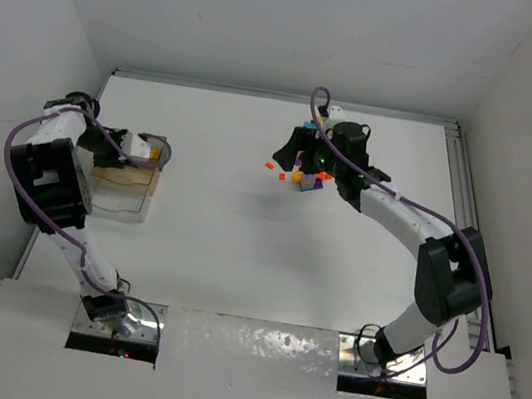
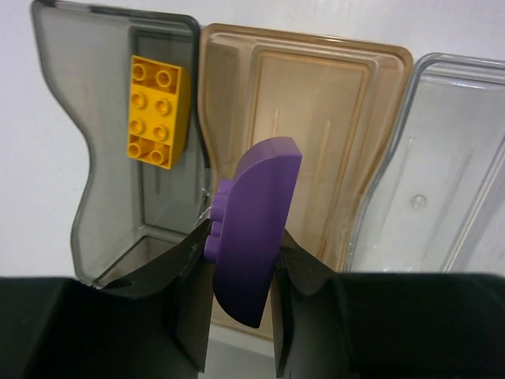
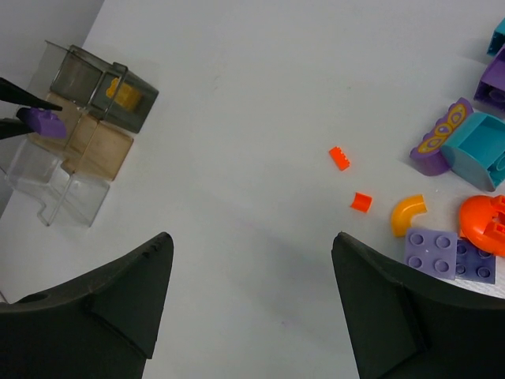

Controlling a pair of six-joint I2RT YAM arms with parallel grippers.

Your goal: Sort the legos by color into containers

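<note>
My left gripper (image 2: 245,245) is shut on a purple curved lego (image 2: 256,221) and holds it over the tan middle container (image 2: 339,150). A yellow brick (image 2: 158,110) lies in the grey container (image 2: 102,197) to its left. The clear container (image 2: 446,174) on the right holds nothing. My right gripper (image 3: 251,241) is open and empty above bare table, left of the loose legos: two small orange bits (image 3: 339,158), a yellow curved piece (image 3: 407,213), a purple plate (image 3: 430,251), a teal block (image 3: 481,146) and an orange piece (image 3: 485,221). In the top view the pile (image 1: 305,177) lies under the right gripper (image 1: 293,153).
The containers (image 1: 126,188) stand at the table's left side, close to the left wall. White walls enclose the table on the left, back and right. A purple butterfly piece (image 3: 438,142) lies beside the teal block.
</note>
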